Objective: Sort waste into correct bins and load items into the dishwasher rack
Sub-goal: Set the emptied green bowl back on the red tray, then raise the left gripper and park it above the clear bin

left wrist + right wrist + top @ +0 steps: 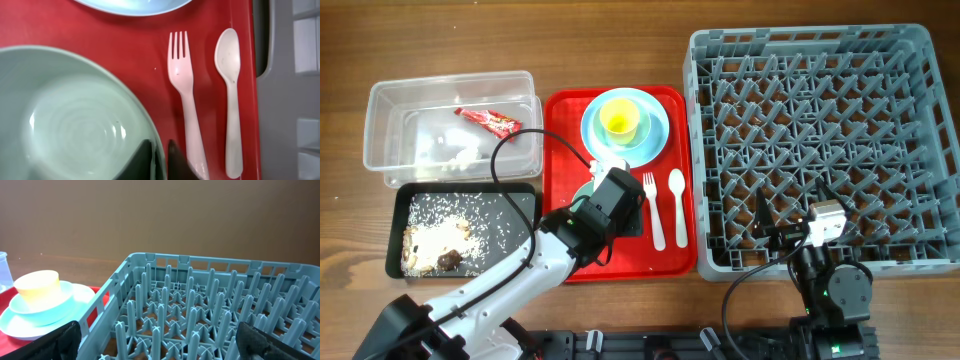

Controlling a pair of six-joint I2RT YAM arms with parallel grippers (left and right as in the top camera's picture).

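Both left gripper [159, 150] fingers [176, 162] close astride pale green bowl [75, 115] rim

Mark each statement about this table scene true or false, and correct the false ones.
1. The right gripper hangs open above the rack. True.
2. The yellow cup stands in the rack. False: the yellow cup stands in the blue bowl on the red tray.
3. The fork and the spoon lie side by side on the red tray. True.
4. The rice scraps lie in the clear tub. False: the rice scraps lie in the black tray; the clear tub holds the red wrapper.
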